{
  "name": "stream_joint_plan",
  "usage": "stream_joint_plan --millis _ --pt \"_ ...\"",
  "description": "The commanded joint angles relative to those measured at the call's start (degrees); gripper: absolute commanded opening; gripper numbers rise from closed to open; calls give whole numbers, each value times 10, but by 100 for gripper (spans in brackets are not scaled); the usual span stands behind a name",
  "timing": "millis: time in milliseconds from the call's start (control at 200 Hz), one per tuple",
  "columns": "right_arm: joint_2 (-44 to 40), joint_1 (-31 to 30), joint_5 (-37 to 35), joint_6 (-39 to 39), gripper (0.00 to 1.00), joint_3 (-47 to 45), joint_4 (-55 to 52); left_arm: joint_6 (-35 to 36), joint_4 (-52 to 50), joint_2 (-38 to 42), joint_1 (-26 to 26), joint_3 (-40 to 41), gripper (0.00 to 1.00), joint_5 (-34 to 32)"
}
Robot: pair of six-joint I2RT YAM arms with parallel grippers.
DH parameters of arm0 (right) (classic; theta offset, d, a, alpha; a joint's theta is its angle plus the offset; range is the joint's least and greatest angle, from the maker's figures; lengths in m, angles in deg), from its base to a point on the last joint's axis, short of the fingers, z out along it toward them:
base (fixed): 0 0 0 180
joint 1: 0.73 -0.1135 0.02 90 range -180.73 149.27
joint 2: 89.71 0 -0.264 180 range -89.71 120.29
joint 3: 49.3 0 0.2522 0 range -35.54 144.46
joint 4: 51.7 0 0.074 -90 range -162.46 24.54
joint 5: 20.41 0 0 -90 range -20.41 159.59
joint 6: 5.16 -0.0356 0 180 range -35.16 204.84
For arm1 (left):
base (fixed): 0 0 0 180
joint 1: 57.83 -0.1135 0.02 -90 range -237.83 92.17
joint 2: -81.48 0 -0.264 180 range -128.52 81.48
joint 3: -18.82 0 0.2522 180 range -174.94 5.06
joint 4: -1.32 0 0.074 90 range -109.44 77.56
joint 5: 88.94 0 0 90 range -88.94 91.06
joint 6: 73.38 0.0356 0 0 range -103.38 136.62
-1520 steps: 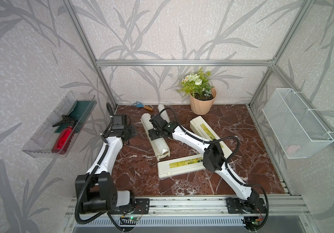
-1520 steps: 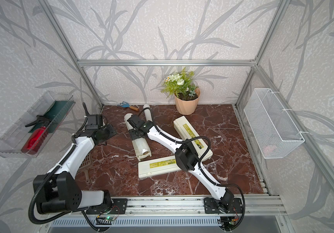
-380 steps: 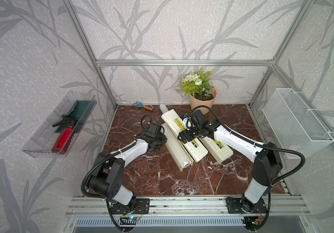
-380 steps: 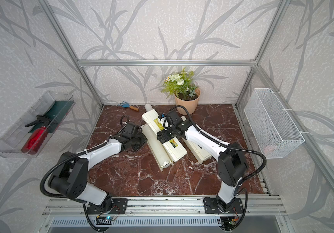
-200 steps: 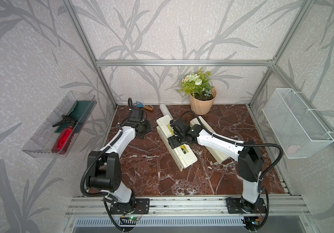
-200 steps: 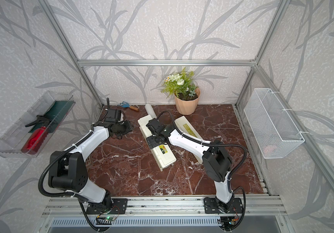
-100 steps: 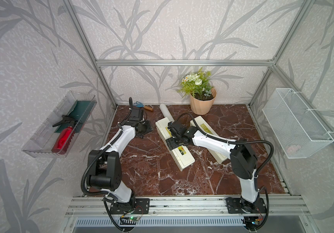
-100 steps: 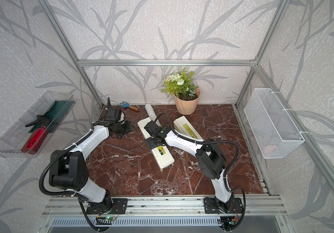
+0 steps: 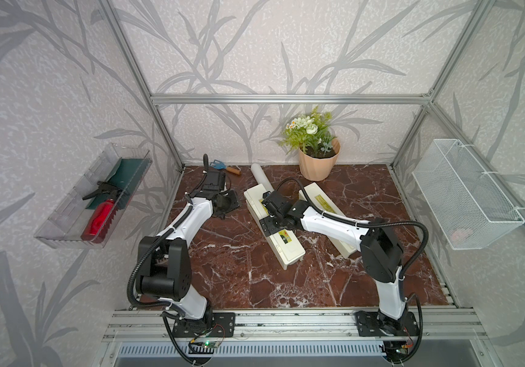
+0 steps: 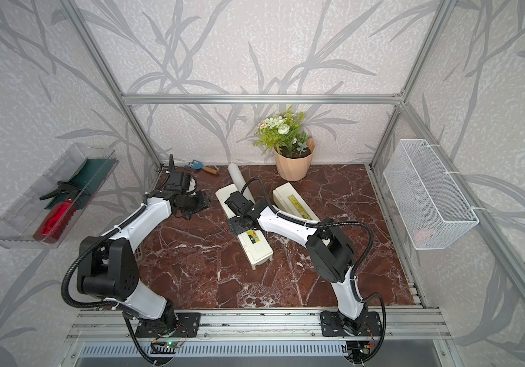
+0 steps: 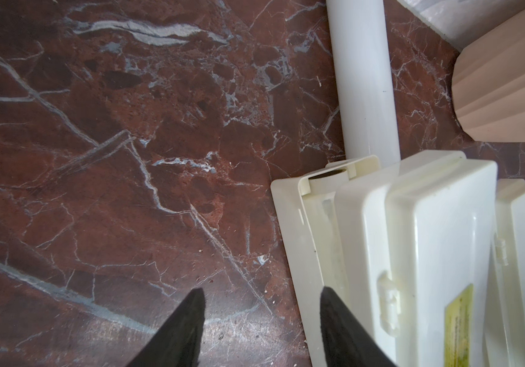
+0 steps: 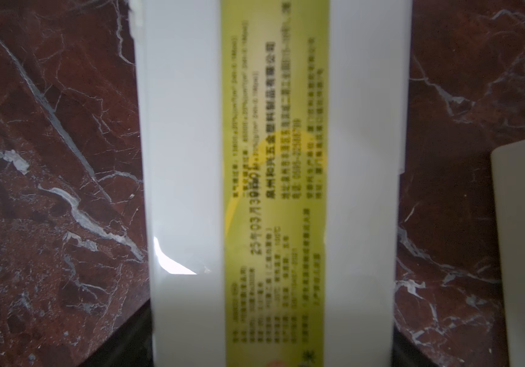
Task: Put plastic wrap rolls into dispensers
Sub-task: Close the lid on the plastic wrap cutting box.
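One cream dispenser (image 9: 289, 251) (image 10: 258, 251) lies slantwise mid-table, lid askew on its base, yellow-green label up. My right gripper (image 9: 272, 222) (image 10: 239, 225) is shut across its width; the right wrist view shows the dispenser (image 12: 270, 159) filling the space between dark fingers (image 12: 142, 336). A hollow tube end (image 11: 329, 173) shows in its end notch. A white plastic wrap roll (image 9: 259, 173) (image 11: 362, 79) lies behind it. The second dispenser (image 9: 321, 198) (image 11: 521, 254) lies closed beyond the right arm. My left gripper (image 9: 231, 203) (image 11: 262, 290) is open and empty, left of the first dispenser (image 11: 439, 238).
A plant pot (image 9: 316, 165) stands at the back. A small blue trowel (image 9: 224, 166) lies in the back left corner. A white wire basket (image 9: 464, 193) hangs on the right wall, a clear tray (image 9: 64, 222) with a red bottle on the left wall.
The right gripper and its dispenser have shifted slightly to the left over the last second. The left arm has stayed at the back left, and its jaws have opened a little wider.
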Motion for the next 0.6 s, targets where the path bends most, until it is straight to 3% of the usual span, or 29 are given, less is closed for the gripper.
stream_joint_plan --millis 0,235,420,595 --pt "16 -6 9 -5 70 5 43 13 -34 17 -3 -9 60 27" --pt "20 -6 5 13 72 -5 65 3 -2 88 -3 77 64 58" --pt "27 -7 19 12 76 -6 65 11 -2 101 -3 77 65 51" --pt "44 -6 -11 -4 81 13 29 11 4 110 -4 81 68 56"
